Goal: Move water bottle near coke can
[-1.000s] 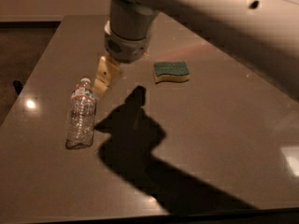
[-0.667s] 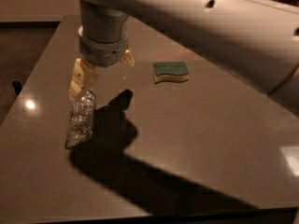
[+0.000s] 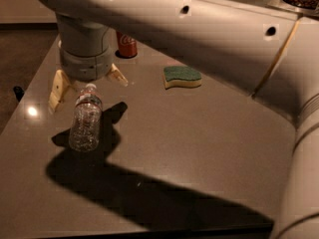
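The water bottle (image 3: 85, 119) lies on its side on the grey table (image 3: 199, 133), at the left, with its white cap pointing away from me. The gripper (image 3: 87, 83) hangs over the bottle's cap end, open, with one cream finger (image 3: 58, 88) to the left of the bottle and the other (image 3: 117, 75) to its right. The fingers stand apart from the bottle. The coke can (image 3: 126, 45) stands upright at the far edge of the table, partly hidden behind the arm.
A green-and-yellow sponge (image 3: 182, 76) lies to the right of the can. The big grey arm (image 3: 199, 29) crosses the top of the view and casts a dark shadow over the table's front. The table's left edge is close to the bottle.
The gripper has swung left and down from beside the bottle to straddle its cap end. The arm's shift has uncovered the coke can. The bottle has not moved.
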{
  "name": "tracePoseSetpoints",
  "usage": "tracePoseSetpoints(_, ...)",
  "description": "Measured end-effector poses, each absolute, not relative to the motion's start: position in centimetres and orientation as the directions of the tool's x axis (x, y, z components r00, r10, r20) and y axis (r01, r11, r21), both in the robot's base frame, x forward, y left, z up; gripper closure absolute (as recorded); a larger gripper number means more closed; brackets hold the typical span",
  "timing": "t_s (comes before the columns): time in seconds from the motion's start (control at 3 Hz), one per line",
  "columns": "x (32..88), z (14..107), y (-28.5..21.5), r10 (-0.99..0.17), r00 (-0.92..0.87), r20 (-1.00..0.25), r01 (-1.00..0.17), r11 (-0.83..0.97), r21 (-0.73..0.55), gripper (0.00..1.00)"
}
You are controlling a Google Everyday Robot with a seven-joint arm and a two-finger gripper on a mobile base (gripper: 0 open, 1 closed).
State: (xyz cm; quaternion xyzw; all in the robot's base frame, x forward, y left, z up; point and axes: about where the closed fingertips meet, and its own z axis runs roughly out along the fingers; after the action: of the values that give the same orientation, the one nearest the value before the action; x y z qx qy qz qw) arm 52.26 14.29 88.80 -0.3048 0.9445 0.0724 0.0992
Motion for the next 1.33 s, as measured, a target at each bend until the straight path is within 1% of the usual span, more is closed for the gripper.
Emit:
tracePoseSetpoints(0.33,51.5,86.9,15.6,-0.505,-0.839,-0.203,-0.529,0.844,0.086,0.00)
tracePoseSetpoints(0.67,51.3,85.5,15.8,-0.473,-0.861,-0.187,-0.494,0.866,0.083,0.00)
tracePoseSetpoints(1.0,51.5,85.1,15.4,-0.458,-0.871,-0.181,-0.476,0.876,0.074,0.16)
tracePoseSetpoints(1.33,52.0,85.5,15.4,-0.466,-0.866,-0.180,-0.483,0.873,0.065,0.39)
